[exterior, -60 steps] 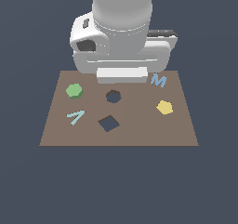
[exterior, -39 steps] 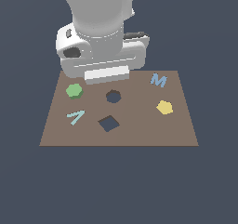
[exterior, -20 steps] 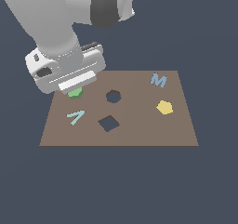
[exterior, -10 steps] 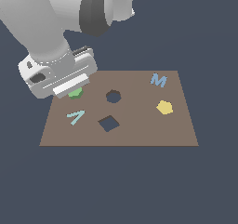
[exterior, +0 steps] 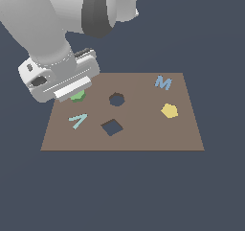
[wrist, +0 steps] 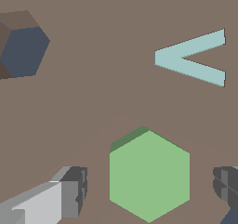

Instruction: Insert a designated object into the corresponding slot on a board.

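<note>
The green block (wrist: 149,174) lies flat on the brown board (exterior: 143,134) near its far corner on the exterior view's left. In the exterior view only an edge of the green block (exterior: 78,96) shows under the arm's hand. My gripper (wrist: 148,187) is open and straddles the block, with one finger (wrist: 69,193) on one side, the other finger (wrist: 226,183) on the opposite side, and a gap at each. The slot (exterior: 116,99), a dark roundish hole, lies toward the board's middle; the wrist view shows the slot (wrist: 25,51) too.
A dark diamond-turned square hole (exterior: 112,127) sits in front of the slot. A pale teal V piece (exterior: 77,120) lies near the green block. A yellow block (exterior: 169,110) and a blue letter M (exterior: 163,83) lie on the exterior view's right.
The arm has swung from behind the board's middle to the exterior view's left and come down over the green block, which it now mostly hides.
</note>
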Controlling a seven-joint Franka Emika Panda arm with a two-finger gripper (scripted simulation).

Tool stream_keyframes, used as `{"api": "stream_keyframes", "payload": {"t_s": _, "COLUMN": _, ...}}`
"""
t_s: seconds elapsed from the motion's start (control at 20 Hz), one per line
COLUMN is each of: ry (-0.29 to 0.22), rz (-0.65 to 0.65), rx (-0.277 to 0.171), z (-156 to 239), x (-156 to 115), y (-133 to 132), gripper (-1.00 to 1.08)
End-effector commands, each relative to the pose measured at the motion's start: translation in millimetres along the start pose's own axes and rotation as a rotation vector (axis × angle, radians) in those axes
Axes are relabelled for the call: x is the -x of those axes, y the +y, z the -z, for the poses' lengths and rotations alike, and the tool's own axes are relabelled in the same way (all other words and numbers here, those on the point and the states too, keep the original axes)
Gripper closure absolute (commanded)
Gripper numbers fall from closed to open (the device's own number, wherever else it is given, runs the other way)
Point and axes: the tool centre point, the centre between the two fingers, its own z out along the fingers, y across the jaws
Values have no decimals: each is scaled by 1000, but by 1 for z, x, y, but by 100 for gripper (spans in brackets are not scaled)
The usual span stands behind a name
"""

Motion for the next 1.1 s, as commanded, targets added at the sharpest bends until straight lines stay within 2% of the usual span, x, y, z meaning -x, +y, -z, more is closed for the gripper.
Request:
{"api": "stream_keyframes", "payload": {"t_s": 0.0, "ry": 0, "rz": 0, "rx": 0, "z": 0, "x": 0, "y": 0, "gripper": -92}}
{"api": "stream_keyframes", "payload": {"t_s": 0.45, "ry": 0, "rz": -2, "rx": 0, "z": -20, "x": 0, "y": -1, "gripper": -92}}
{"api": "stream_keyframes", "payload": {"t_s": 0.5, "ry": 0, "rz": -2, "rx": 0, "z": -20, "x": 0, "y": -1, "gripper": 108}}
{"api": "stream_keyframes", "payload": {"t_s": 1.05, "ry": 0, "rz": -3, "rx": 1, "z": -18, "x": 0, "y": 0, "gripper": 108}}
